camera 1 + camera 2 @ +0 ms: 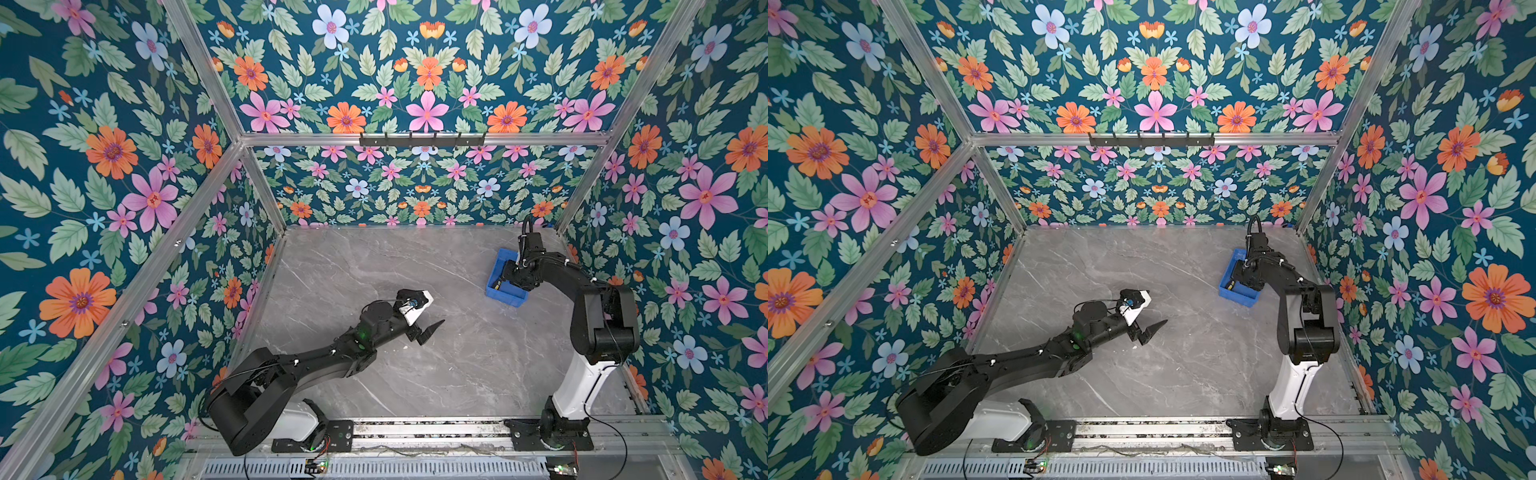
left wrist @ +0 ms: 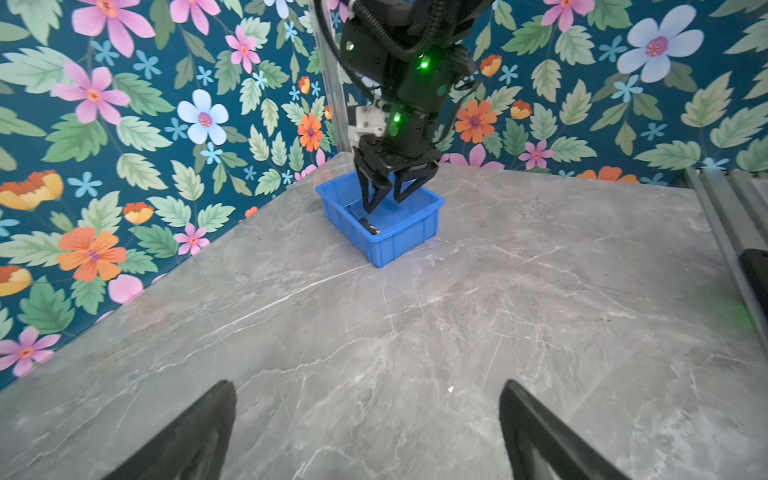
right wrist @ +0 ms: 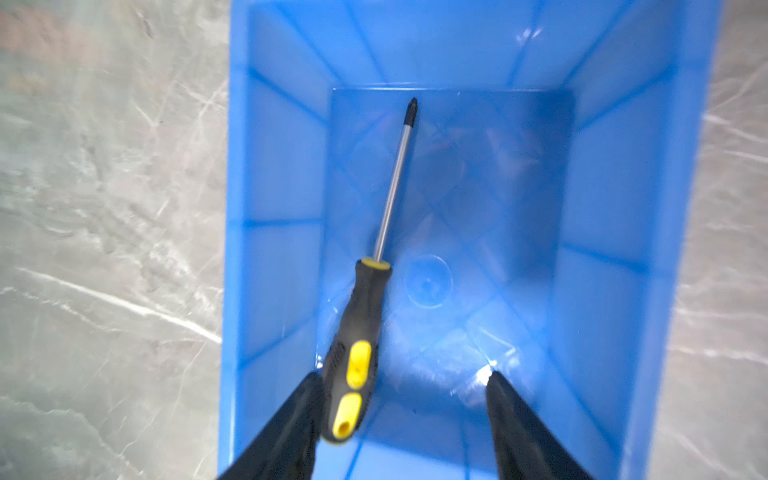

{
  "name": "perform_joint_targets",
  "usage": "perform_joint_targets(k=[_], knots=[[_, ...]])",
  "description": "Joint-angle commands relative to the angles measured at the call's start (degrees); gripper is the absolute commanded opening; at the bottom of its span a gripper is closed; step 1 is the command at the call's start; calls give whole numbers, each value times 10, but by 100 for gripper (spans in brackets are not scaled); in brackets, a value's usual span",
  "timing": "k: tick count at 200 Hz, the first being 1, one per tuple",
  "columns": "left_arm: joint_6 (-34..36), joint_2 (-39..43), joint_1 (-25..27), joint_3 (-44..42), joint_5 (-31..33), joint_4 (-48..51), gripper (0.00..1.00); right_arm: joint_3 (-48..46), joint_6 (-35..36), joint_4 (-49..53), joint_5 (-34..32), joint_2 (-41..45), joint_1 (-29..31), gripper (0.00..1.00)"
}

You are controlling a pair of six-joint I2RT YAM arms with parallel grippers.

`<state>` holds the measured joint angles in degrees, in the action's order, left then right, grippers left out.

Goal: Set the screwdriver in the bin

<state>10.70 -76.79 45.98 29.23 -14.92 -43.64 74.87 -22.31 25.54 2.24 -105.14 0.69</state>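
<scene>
- Black jaws of the right gripper [image 3: 402, 376] stand parted inside the bin [image 3: 282, 166]. Bare blue floor shows between them and nothing is clamped.
- One finger [image 3: 291, 424] lies right beside the handle of the screwdriver [image 3: 361, 332], and I cannot tell whether they touch. The other finger is well clear of the tool.
- The screwdriver lies inside the bin, along one long wall. Its yellow-tipped handle is at the gripper's end and its dark tip points toward the far short wall, stopping just short of it.
- My reading is that the jaws are spread so the tool lies free. The tips sit below the bin's rim, which suggests a low release meant to stop the slim tool bouncing or rolling out over the low walls.
- The right arm [image 1: 582, 299] leans over the bin from above, which explains why the gripper drops almost straight into the open top.
- The bin rests on the grey marbled table [image 2: 415, 332], close to the corner where two flowered walls [image 2: 124, 124] meet.
- The left gripper [image 2: 365, 388] hovers well apart from the bin, over the middle of the table. Its jaws are wide and empty and it faces the bin, apparently parked out of the way.
- Judged from this, the task looks as good as done, with only a straight lift out of the bin left. The main risk is the finger beside the handle dragging the screwdriver up the wall.
</scene>
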Motion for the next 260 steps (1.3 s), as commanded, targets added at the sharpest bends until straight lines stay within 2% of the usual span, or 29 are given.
perform_joint_targets(k=[1,37,55,80,112,152,188,211,235,260], knots=[[-9,22,-14,-14,19,0,100,-23,13,-17,7,36,0,66],[-18,71,-65,-40,30,39,100,-99,39,-69,27,139,1,82],[-19,96,-99,-50,40,68,100,-153,56,-120,40,194,0,99],[-12,125,-146,-68,53,89,100,-241,60,-198,36,268,1,99],[-10,159,-205,-94,67,91,100,-329,73,-265,-11,350,0,99],[5,185,-251,-119,112,94,100,-436,116,-386,-38,428,0,99],[19,187,-291,-155,168,52,100,-477,155,-412,-51,444,0,99],[3,174,-322,-192,226,-15,100,-522,182,-486,-75,437,1,99],[-37,137,-363,-226,282,-95,100,-549,166,-539,-82,417,-4,99],[-60,84,-392,-232,313,-164,100,-567,155,-590,-84,388,-5,99]])
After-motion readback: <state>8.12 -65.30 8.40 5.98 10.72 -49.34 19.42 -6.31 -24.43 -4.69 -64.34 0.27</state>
